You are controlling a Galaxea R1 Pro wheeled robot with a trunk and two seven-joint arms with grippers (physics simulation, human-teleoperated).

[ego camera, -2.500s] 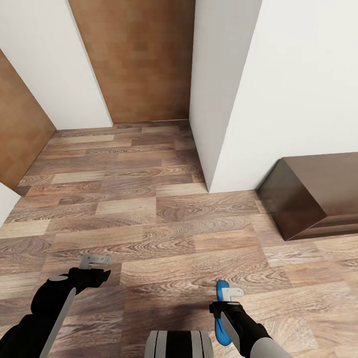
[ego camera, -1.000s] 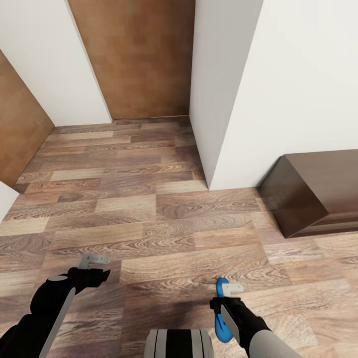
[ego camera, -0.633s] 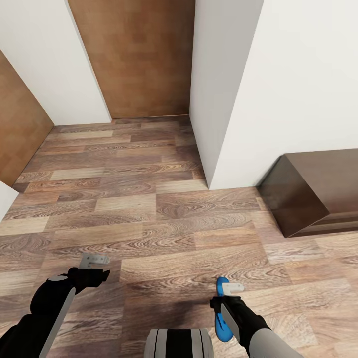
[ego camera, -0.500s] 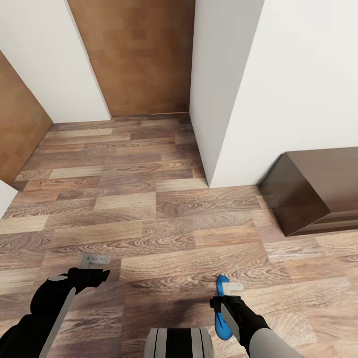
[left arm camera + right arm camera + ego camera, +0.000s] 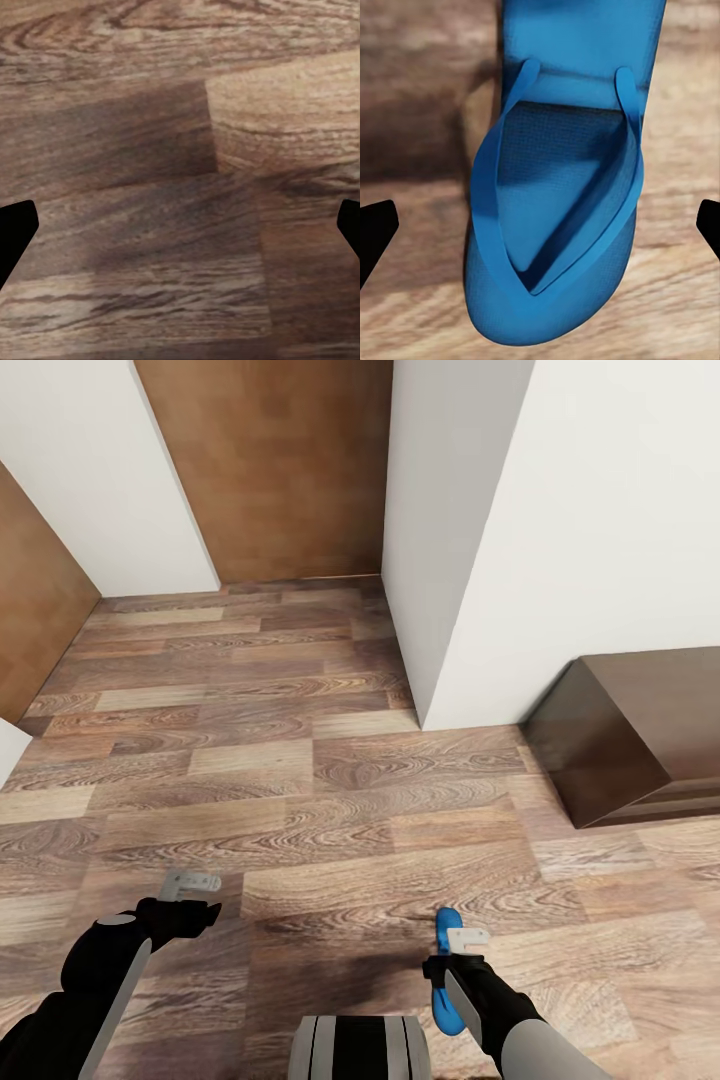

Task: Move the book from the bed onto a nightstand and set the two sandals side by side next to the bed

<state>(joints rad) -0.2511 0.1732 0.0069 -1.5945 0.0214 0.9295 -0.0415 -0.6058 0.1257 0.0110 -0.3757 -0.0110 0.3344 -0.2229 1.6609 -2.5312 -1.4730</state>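
My left pincer [image 5: 190, 882] hangs empty over the plank floor [image 5: 300, 800], out to the left of the white wall corner [image 5: 425, 725]. In its wrist view the two dark fingertips [image 5: 16, 229] sit at the picture's edges with bare wood between them, so it is spread and carries nothing.

Across the last couple of seconds the whole head picture has slid: the brown door [image 5: 275, 470] beyond the corner and the dark wood cabinet [image 5: 625, 735] to the right of it both sit a little higher in frame than they did, while my arms keep their places. I read that as the base or head moving, not the furniture.

My right pincer [image 5: 458, 938] hangs on the near side of that corner, with the blue sandal [image 5: 446, 980] lying on the floor under it. The right wrist view has the sandal [image 5: 559, 187], straps up, between the two fingertips [image 5: 375, 229], which stand wide of its edges. The pincer is not yet clamped on it.

My judgement: this is an approach to pick up one sandal, with the second sandal and the book yet to be dealt with.
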